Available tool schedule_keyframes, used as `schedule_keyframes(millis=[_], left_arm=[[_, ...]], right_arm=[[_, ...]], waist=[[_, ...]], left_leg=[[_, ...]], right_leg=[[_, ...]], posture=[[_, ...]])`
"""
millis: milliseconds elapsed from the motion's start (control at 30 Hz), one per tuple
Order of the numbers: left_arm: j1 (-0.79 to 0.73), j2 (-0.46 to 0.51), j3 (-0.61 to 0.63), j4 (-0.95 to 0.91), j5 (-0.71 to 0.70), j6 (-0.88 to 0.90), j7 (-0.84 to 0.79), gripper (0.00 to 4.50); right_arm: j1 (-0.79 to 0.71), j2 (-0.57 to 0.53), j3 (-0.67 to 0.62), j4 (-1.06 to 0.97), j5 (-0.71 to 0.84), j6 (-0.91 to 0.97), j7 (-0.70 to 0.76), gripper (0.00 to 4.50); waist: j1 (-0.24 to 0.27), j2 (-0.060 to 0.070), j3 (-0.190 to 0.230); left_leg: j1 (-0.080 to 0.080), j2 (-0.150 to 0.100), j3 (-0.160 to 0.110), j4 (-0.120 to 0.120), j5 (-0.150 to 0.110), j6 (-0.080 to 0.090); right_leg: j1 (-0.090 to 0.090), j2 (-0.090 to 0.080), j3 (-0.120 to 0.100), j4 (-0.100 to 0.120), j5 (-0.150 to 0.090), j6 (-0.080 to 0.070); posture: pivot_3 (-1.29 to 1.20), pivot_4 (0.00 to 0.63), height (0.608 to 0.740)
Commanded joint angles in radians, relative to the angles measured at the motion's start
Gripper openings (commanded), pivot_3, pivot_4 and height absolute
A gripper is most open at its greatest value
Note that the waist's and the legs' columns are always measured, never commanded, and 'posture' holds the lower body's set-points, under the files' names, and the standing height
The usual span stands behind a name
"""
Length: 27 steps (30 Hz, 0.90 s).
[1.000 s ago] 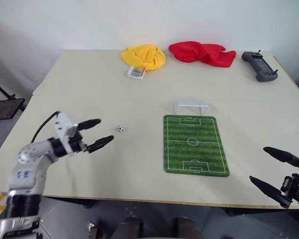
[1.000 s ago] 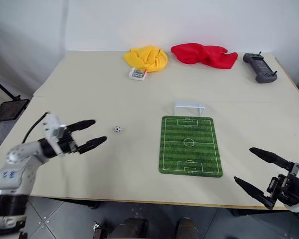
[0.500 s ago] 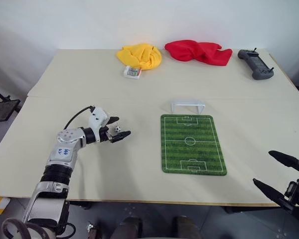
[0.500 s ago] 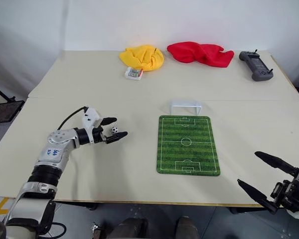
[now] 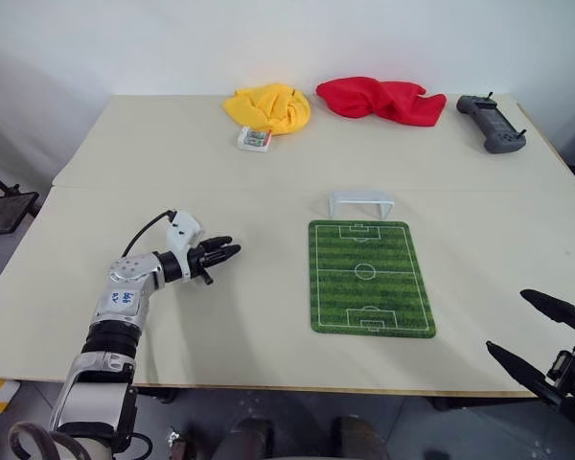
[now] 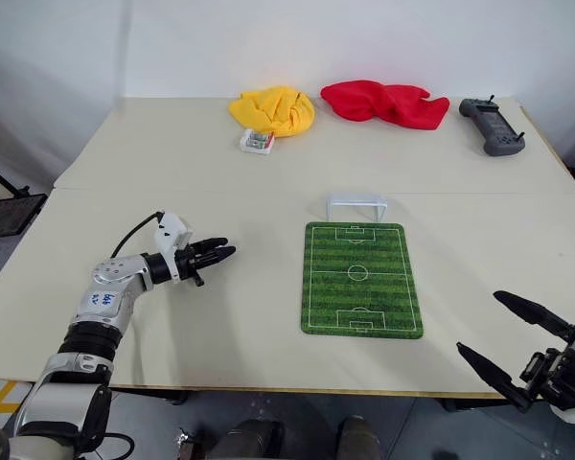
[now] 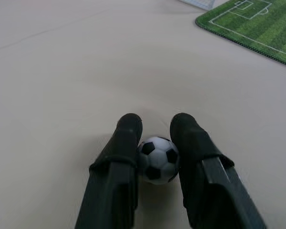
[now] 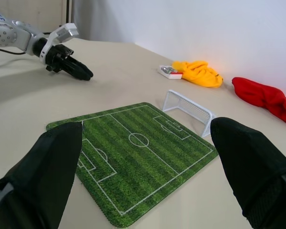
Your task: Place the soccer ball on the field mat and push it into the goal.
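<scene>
Left pincer (image 7: 155, 125) pinches the soccer ball (image 7: 158, 159), fingers pointing toward the field mat (image 5: 371, 278).

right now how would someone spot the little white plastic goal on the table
Find the green striped field mat right of the table's middle. At its far short edge stands the low white plastic goal frame. It is the lone white frame; the yellow cloth and red cloth lie farther back.

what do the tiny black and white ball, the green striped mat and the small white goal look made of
Tiny black and white ball: probably glossy hard plastic, with soft highlights. Green striped mat: thin, matte, likely rubber-backed fabric, dark rounded edge. Small white goal: seemingly pale plastic frame with fine mesh netting.
</scene>
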Motion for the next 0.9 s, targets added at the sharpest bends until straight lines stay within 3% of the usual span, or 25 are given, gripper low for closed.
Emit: schedule_keyframes(millis=[33,167,267,433,567,767,900], left_arm=[[0.013,-0.006,0.014,-0.079,-0.032,-0.014,-0.035,0.86],[0.000,-0.026,-0.077,-0.265,-0.022,-0.026,-0.121,0.86],[-0.039,-0.071,-0.153,-0.402,-0.051,0.072,-0.163,0.86],[-0.076,-0.157,-0.383,-0.540,0.013,0.211,-0.217,0.86],[-0.066,-0.308,-0.552,-0.515,0.118,0.248,-0.123,0.86],[-0.028,-0.398,-0.635,-0.516,0.227,0.244,0.014,0.86],[-0.020,-0.423,-0.616,-0.501,0.278,0.228,0.116,0.86]], right_arm=[[0.006,-0.003,-0.023,-0.007,0.007,-0.015,0.002,4.50],[0.002,-0.033,-0.035,-0.009,0.015,0.001,0.014,4.50],[0.007,-0.079,-0.056,0.018,0.022,0.014,0.060,4.50],[0.066,-0.202,-0.111,0.095,0.054,0.068,0.242,4.50],[0.222,-0.319,-0.093,0.145,0.081,0.007,0.296,4.50],[0.227,-0.322,-0.145,0.152,0.074,0.020,0.296,4.50],[0.239,-0.280,-0.148,0.064,0.075,0.052,0.254,4.50]], waist=[[0.000,0.000,0.000],[0.002,0.000,0.000],[0.008,0.000,0.000],[0.004,0.000,0.000],[0.005,-0.001,0.001],[0.001,-0.008,0.005],[0.011,-0.006,0.004]], left_leg=[[0.000,0.000,0.000,0.000,0.000,0.000],[-0.001,0.000,0.000,0.000,0.000,0.000],[-0.001,-0.002,0.000,0.001,0.001,0.001],[-0.001,-0.002,0.002,0.001,0.001,0.003],[-0.001,-0.002,0.004,0.000,0.000,0.004],[0.000,0.000,0.010,0.002,0.000,0.005],[0.000,-0.001,0.010,0.002,0.001,0.006]], right_leg=[[0.000,0.000,0.000,0.000,0.000,0.000],[0.000,0.000,0.000,0.000,0.000,0.000],[0.001,-0.002,0.000,-0.001,0.001,0.001],[0.004,-0.002,0.000,-0.005,0.002,0.003],[0.004,-0.002,0.001,-0.007,0.002,0.003],[0.005,0.000,0.005,-0.011,0.002,0.004],[0.005,-0.001,0.006,-0.011,0.002,0.005]], posture=[[0.00,0.150,0.740],[0.00,0.150,0.740],[0.00,0.150,0.740],[0.00,0.150,0.740],[0.00,0.150,0.740],[0.00,0.150,0.740],[0.00,0.150,0.740]])
